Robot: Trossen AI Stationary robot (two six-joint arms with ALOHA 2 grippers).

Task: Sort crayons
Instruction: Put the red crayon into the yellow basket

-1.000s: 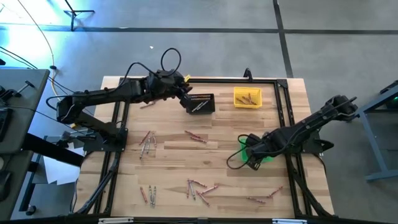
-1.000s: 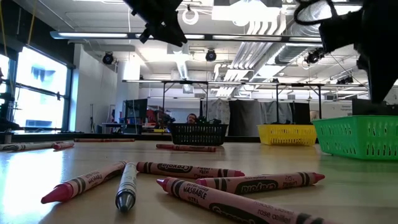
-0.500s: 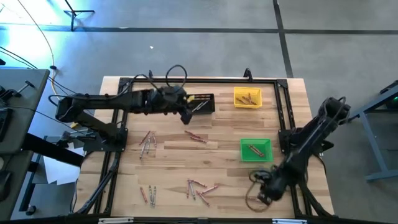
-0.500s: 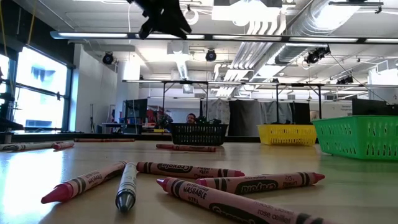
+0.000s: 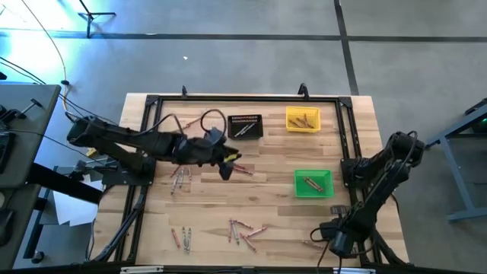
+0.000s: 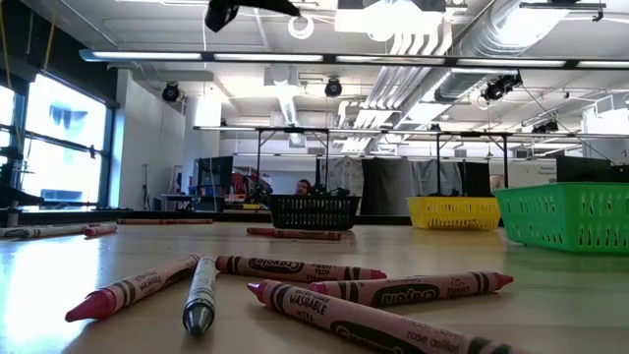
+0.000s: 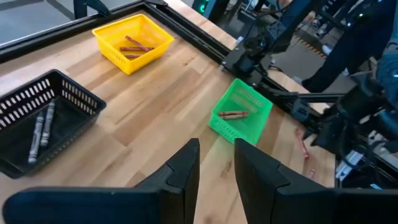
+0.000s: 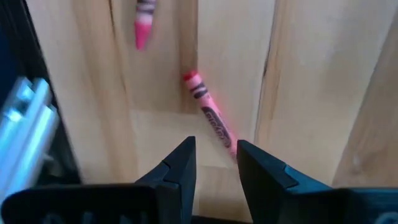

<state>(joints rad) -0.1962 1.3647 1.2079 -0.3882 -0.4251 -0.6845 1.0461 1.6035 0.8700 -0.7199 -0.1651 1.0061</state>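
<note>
Crayons lie in loose groups on the wooden table: near the left (image 5: pixel 180 175), mid-table (image 5: pixel 240 169), and along the near edge (image 5: pixel 243 230). My left gripper (image 5: pixel 227 169) hovers over mid-table beside the mid-table crayons, open (image 7: pixel 216 146), with nothing between its fingers; the low view shows it high up (image 6: pixel 236 10). My right gripper (image 5: pixel 329 242) is at the near right corner, pointing down and open (image 8: pixel 214 146). A pink crayon (image 8: pixel 208 115) lies on the table under its fingers, and a second pink one (image 8: pixel 143 22) lies farther off.
A black bin (image 5: pixel 245 125) with grey crayons and a yellow bin (image 5: pixel 303 119) with brown ones stand at the far edge. A green bin (image 5: pixel 313 183) holding two crayons sits at the right. A dark frame (image 5: pixel 228 97) borders the table. Several crayons (image 6: pixel 295 267) lie near the low camera.
My left gripper has swung from over the black bin toward the near edge, to mid-table, staying high. My right gripper has swung from over the green bin to the near right corner, has gone down and has turned its fingers toward the table.
</note>
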